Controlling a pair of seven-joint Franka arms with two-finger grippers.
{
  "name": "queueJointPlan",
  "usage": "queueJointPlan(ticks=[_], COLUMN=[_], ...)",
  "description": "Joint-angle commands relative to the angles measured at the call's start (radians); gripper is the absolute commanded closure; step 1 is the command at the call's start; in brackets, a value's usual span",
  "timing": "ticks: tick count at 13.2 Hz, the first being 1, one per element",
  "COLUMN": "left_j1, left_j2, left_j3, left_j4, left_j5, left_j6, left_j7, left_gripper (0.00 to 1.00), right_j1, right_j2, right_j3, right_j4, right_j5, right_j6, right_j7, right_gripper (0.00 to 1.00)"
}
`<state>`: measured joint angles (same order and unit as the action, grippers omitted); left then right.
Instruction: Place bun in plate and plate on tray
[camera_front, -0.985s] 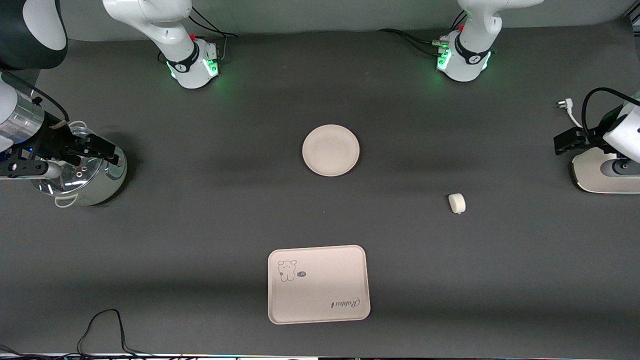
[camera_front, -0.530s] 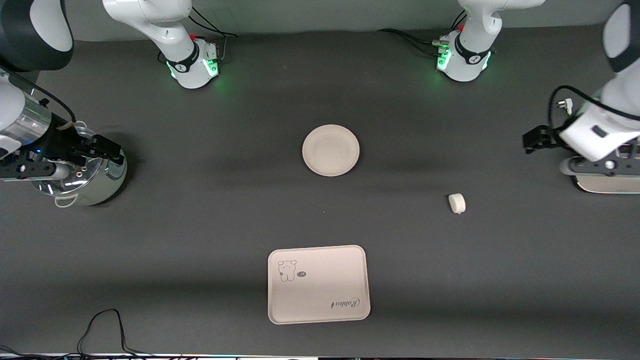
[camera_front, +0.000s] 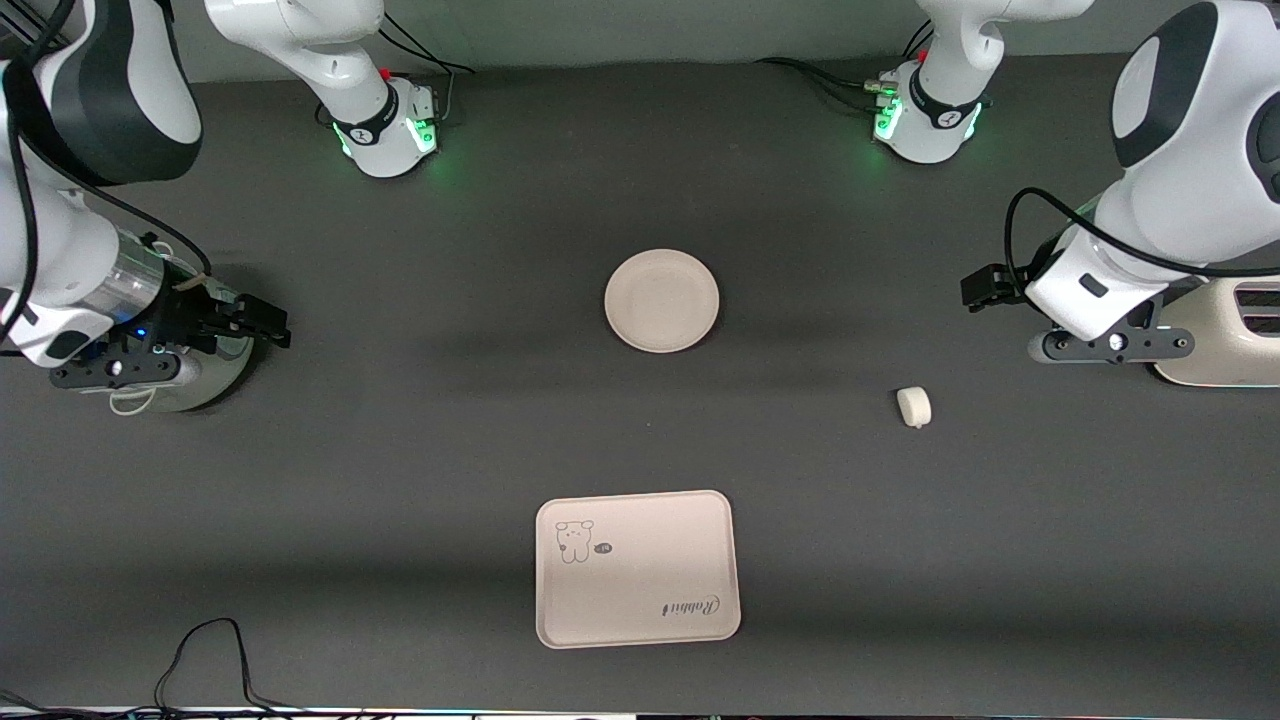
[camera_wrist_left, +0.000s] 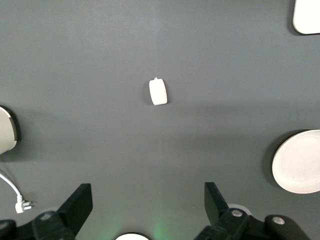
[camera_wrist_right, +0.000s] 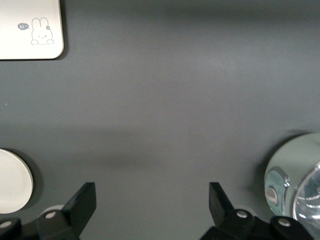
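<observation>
so far nothing is gripped: the bun (camera_front: 914, 406) lies bare on the counter (camera_front: 400, 430) toward the left arm's end, well apart from the empty plate (camera_front: 661, 300) and from the tray (camera_front: 637, 568) nearer the camera. the left pincer (camera_wrist_left: 145, 212), spread wide, has swung inward toward the bun, likely to pick it. the right pincer (camera_wrist_right: 150, 212), also wide, has drifted off the pale pot (camera_front: 205, 372).

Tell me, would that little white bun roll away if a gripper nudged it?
Possibly. The bun looks rounded and smooth, lying loose on the flat table, so a nudge might roll or slide it. It seems small and probably light, so easy to lift.
</observation>
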<state>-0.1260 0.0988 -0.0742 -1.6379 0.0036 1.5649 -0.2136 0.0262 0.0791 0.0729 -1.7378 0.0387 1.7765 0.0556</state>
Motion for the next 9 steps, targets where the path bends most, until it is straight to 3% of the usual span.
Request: queueJointPlan(ticks=[1,4,6,9], left_j1=[0.011,0.039,0.043,0.042], left_j2=[-0.01,0.008,0.076,0.235], left_j3=[0.01,0.011,0.011,0.01], left_j4=[-0.089,-0.231,-0.308,-0.312], left_j5=[-0.016,-0.016,-0.016,-0.016], left_j6=[0.072,0.252,0.415,0.596], left_j7=[-0.009,-0.003,-0.001,-0.003], left_gripper=[0.0,0.0,0.0,0.0], right_j1=[0.008,0.008,0.008,0.014], right_j2=[0.065,0.125,0.174,0.247], right_j3=[0.039,0.138,0.16,0.203], right_j4=[0.018,0.027,0.031,0.041], right_j5=[0.02,0.006,0.003,-0.008], right_j6=[0.067,0.15,0.23,0.32], right_j7=[0.053,0.202,0.217,0.285], right_gripper=[0.0,0.0,0.0,0.0])
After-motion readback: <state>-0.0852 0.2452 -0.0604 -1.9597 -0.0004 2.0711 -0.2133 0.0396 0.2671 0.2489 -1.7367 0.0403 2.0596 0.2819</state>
